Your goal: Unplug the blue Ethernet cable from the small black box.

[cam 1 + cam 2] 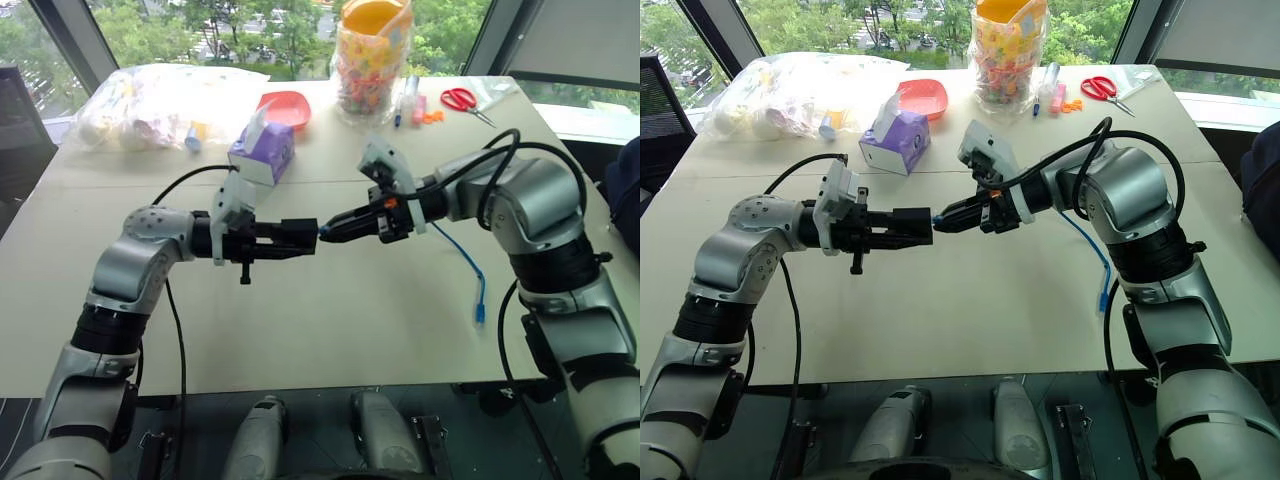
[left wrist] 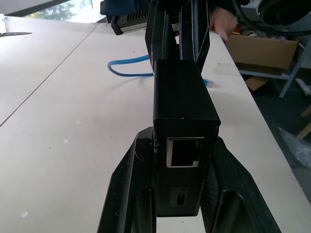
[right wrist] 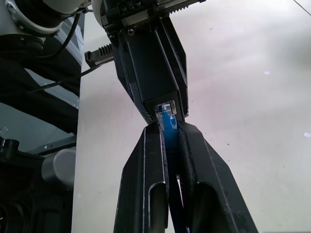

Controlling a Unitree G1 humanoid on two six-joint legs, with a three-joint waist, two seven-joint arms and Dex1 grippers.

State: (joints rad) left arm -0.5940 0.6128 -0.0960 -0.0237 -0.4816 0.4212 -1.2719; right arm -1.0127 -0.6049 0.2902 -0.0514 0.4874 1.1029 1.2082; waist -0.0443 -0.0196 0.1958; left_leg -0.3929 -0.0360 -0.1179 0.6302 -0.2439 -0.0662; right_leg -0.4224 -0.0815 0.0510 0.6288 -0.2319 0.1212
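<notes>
Pale table before windows with trees outside; clutter along the far edge: plastic bag at 10 o'clock, red dish and purple tissue box toward 11, candy jar at 12, markers and red scissors toward 1. At centre, above the table: left gripper clamped on the box, held level, spare port facing its wrist camera; right gripper closed on the cable at its plug, fingertips against the box's end, plug seated in the port. Remaining cable trailing toward 4 o'clock under the right arm, free end lying on the table near the right edge.
</notes>
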